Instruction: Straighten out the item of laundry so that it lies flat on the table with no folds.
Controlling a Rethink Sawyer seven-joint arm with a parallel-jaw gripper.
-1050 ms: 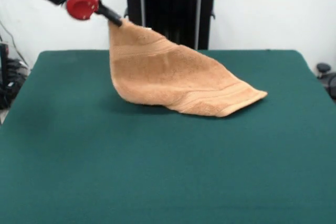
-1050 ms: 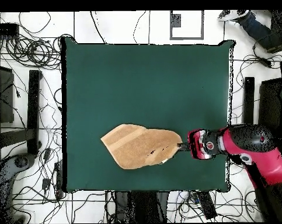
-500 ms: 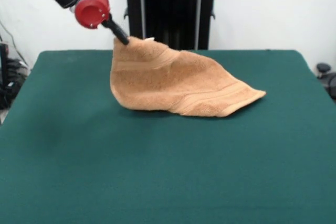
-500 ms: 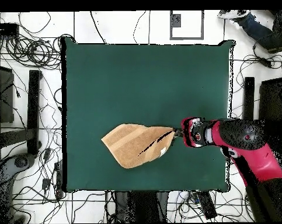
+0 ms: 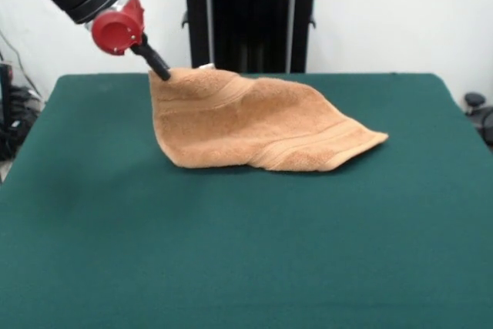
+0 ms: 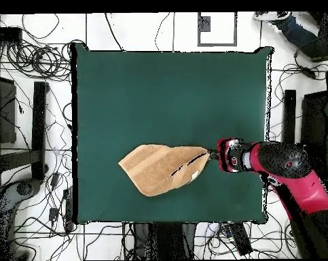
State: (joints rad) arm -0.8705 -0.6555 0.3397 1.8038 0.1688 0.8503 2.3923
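The item of laundry [image 5: 254, 121] is a light orange-tan towel, folded over itself on the far half of the green table [image 5: 246, 252]. My gripper [image 5: 162, 73] is shut on the towel's upper left corner and holds it a little above the table. From there the cloth slopes down to a pointed end at the right, where a woven band shows near the hem. From overhead, the towel [image 6: 159, 168] lies in the lower middle of the table [image 6: 166, 95], with the gripper [image 6: 208, 155] at its right tip.
A black stand [image 5: 250, 13] rises behind the table's far edge. Cables [image 6: 30, 61] cover the floor around the table. A person's legs [image 6: 299, 30] show at the top right of the overhead view.
My gripper has come down with the towel corner and then shifted left in the front view. The raised part of the towel now stands lower and lies more spread.
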